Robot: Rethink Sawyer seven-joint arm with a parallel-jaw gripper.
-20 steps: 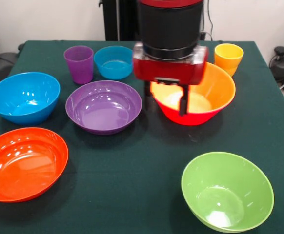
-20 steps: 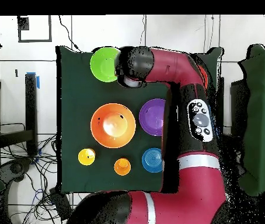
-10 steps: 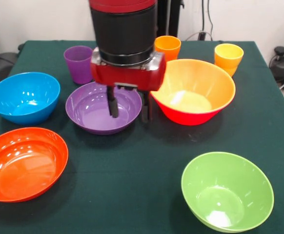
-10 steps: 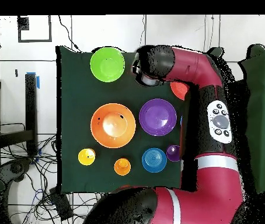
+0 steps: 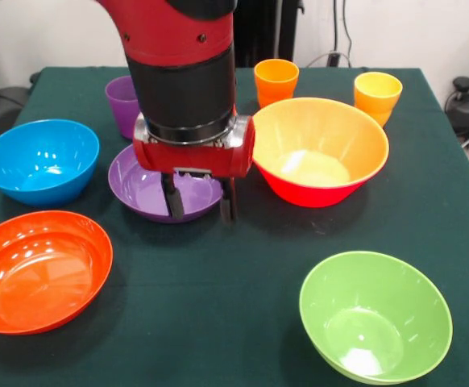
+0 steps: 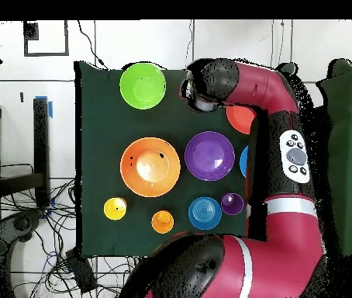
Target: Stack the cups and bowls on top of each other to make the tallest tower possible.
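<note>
Six bowls are sitting unstacked on the table (image 5: 242, 266).
Spread apart, the gripper (image 5: 200, 204) is hovering above bare table in front of the purple bowl, fingers (image 5: 172, 201) grasping nothing, beside the large orange bowl (image 5: 319, 153).

Green tablecloth (image 5: 242, 266) — floor cables (image 6: 55, 233).

Premises: a robotics laboratory or test cell. Evidence: a red and black robot arm (image 6: 276, 147) mounted at a table covered in dark green cloth (image 5: 242, 266); loose cables (image 6: 32, 233) trailing across a pale tiled floor (image 6: 226, 43); blue tape (image 6: 49, 107) marking the floor beside the table; plain white wall (image 5: 412, 32) with further cabling behind. Coloured plastic bowls (image 5: 375, 314) are laid out as test pieces.
</note>
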